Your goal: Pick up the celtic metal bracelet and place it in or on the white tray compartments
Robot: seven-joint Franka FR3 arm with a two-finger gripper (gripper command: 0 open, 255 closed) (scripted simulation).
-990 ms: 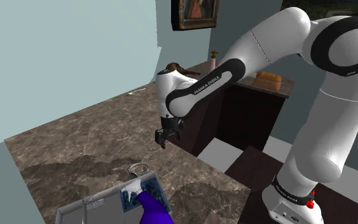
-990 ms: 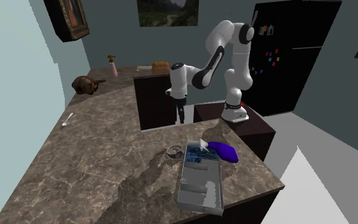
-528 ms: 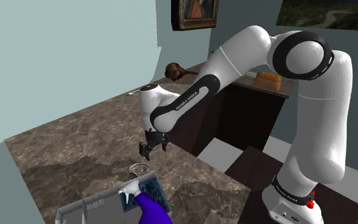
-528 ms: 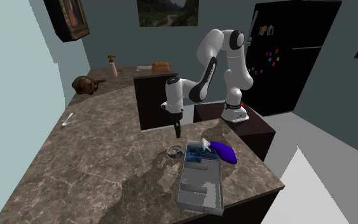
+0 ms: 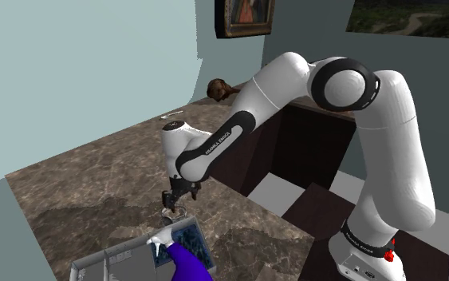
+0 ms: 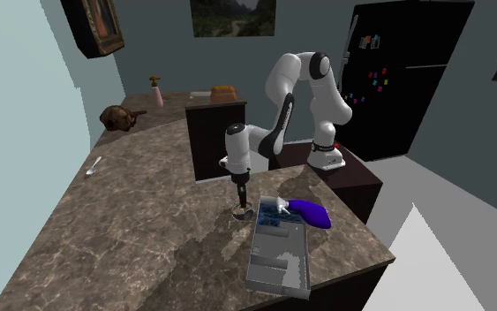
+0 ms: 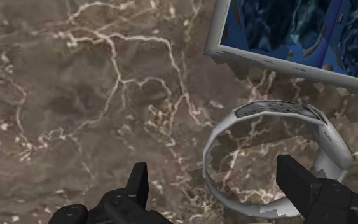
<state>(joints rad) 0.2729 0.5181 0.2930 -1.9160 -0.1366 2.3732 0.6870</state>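
Claw: the black claw (image 5: 171, 204) (image 6: 242, 208) (image 7: 219, 194) hangs low over the surface, pointing down, its fingers set wide apart and clasping nothing.
Bracelet: a grey metal bracelet (image 7: 274, 109) (image 5: 175, 214) (image 6: 242, 214) lies flat on the surface under the claw. In the wrist view one side of the ring falls between the fingers, and the other side passes under one finger. Whether that finger touches the band cannot be told.
Tray: a pale grey tray (image 5: 123, 255) (image 6: 279, 265) (image 7: 260, 57) with compartments sits at the second exterior view's right, near the surface's edge. Its far end is just beside the bracelet, and the compartment there has a dark blue patterned floor.
On the tray: a purple object (image 5: 189, 265) (image 6: 313, 212) and a small white piece (image 5: 163, 238) (image 6: 269, 205) rest at the tray's far end.
Surface: brown marble (image 5: 87, 172) (image 6: 123, 230) (image 7: 75, 95) with pale veins.
Arm: the white arm (image 5: 294, 88) (image 6: 283, 110) reaches from its stand (image 5: 362, 249) (image 6: 327, 159) down to the surface.
Far side: a brown rounded object (image 5: 221, 88) (image 6: 119, 117), a spoon (image 5: 171, 116) (image 6: 94, 165), a pink bottle (image 6: 156, 92) and a bread loaf (image 6: 223, 91) lie well apart from the tray.
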